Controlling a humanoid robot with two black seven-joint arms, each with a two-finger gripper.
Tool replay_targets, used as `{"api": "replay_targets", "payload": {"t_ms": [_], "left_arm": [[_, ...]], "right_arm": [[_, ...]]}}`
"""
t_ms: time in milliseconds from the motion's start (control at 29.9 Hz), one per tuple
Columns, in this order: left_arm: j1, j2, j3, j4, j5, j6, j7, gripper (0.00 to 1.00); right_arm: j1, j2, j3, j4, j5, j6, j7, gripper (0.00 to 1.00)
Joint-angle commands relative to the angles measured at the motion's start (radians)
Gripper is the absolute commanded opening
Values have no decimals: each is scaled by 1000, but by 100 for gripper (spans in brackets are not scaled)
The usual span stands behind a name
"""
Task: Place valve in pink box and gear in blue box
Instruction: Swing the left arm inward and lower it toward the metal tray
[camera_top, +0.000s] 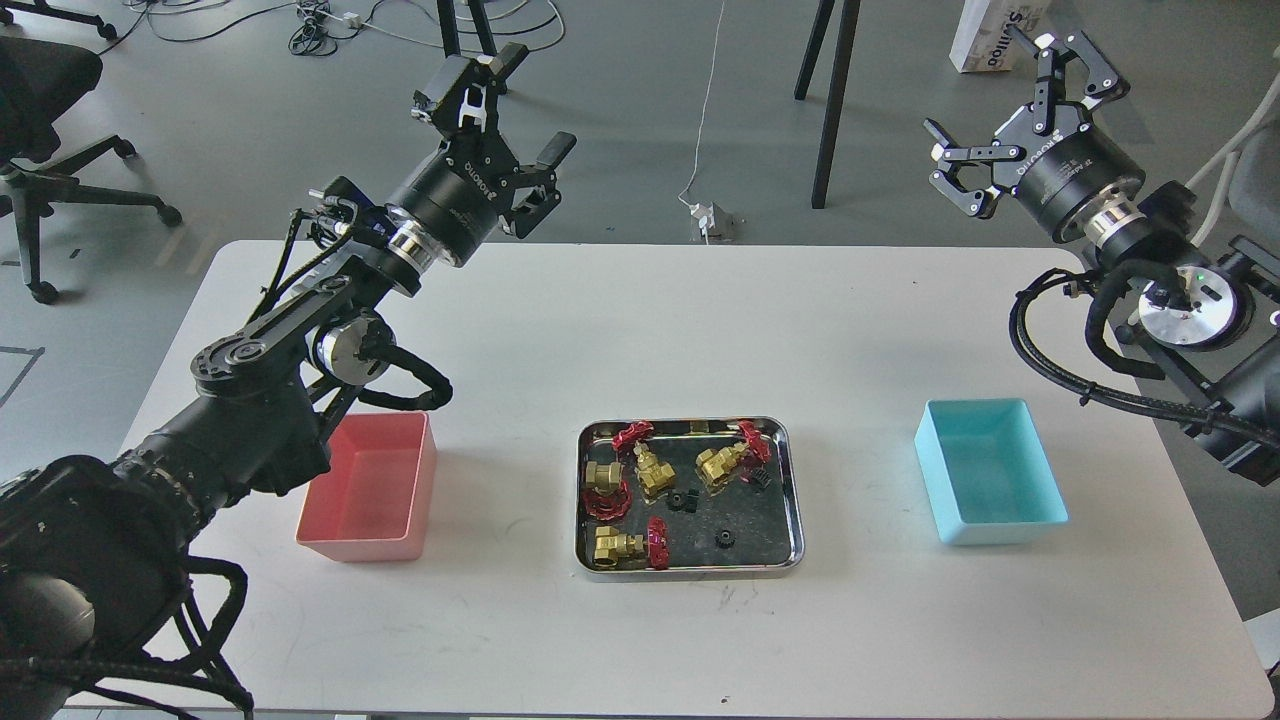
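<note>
Several brass valves with red handwheels lie in a shiny steel tray (790, 500) at the table's middle; one valve (628, 546) sits at its front left, another (722, 461) at the back right. Small black gears lie among them, one gear (723, 538) near the tray's front. The pink box (372, 487) stands left of the tray, the blue box (987, 483) right of it; nothing shows inside either. My left gripper (505, 105) hangs high over the table's back left, open and holding nothing. My right gripper (1010, 110) is raised at the back right, open too.
The white table (640, 320) holds only the tray and two boxes. Behind it are table legs (830, 110), floor cables, an office chair (50, 130) at far left and a white carton (990, 35) at the back right.
</note>
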Motion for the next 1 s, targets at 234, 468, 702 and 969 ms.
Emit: {"api": "replay_targets", "payload": {"t_ms": [234, 468, 702, 969], "left_arm": [[-7, 36, -82, 11, -239, 0, 0, 100], [-6, -25, -107, -83, -329, 0, 0, 100], [-87, 54, 0, -286, -136, 0, 0, 100], [-334, 231, 486, -433, 45, 0, 0, 100]], "right_arm": [[8, -9, 84, -10, 44, 0, -2, 100], [98, -44, 109, -10, 62, 0, -2, 100], [97, -73, 107, -7, 64, 0, -2, 100], [87, -86, 115, 2, 62, 0, -2, 100]]}}
